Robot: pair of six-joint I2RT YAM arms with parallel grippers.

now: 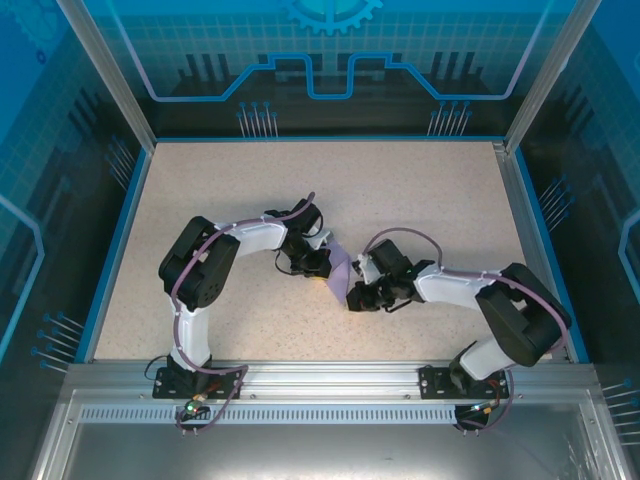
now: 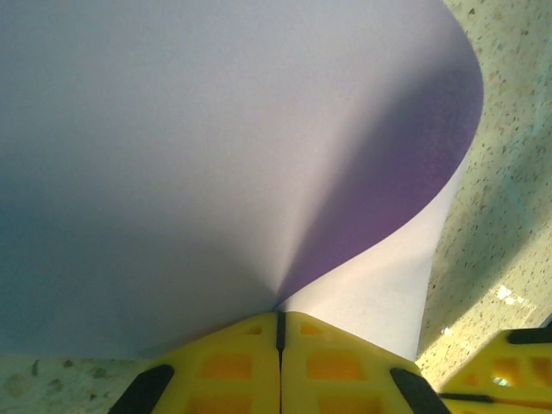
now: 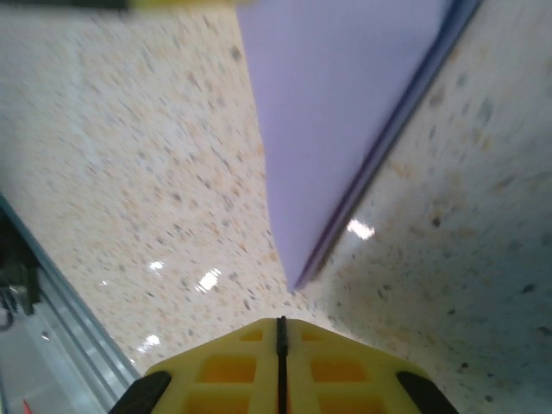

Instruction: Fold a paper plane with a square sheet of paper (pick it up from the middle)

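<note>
The square sheet of paper (image 1: 340, 266), lavender, lies bent between the two arms at the middle of the table. In the left wrist view the sheet (image 2: 216, 155) curls up and over from the yellow fingertips, its darker underside showing at the right. My left gripper (image 1: 326, 268) (image 2: 280, 315) is shut on the sheet's edge. My right gripper (image 1: 352, 292) (image 3: 280, 321) is shut with nothing in it. A pointed corner of the sheet (image 3: 336, 112) rests on the table just beyond its tips, apart from them. The paper plane is not yet folded.
The speckled beige tabletop (image 1: 430, 200) has a blue rim (image 1: 112, 250) and enclosure walls around it. A metal rail (image 1: 330, 375) runs along the near edge and also shows in the right wrist view (image 3: 52, 328). The right gripper's yellow fingers (image 2: 509, 371) sit close beside my left gripper.
</note>
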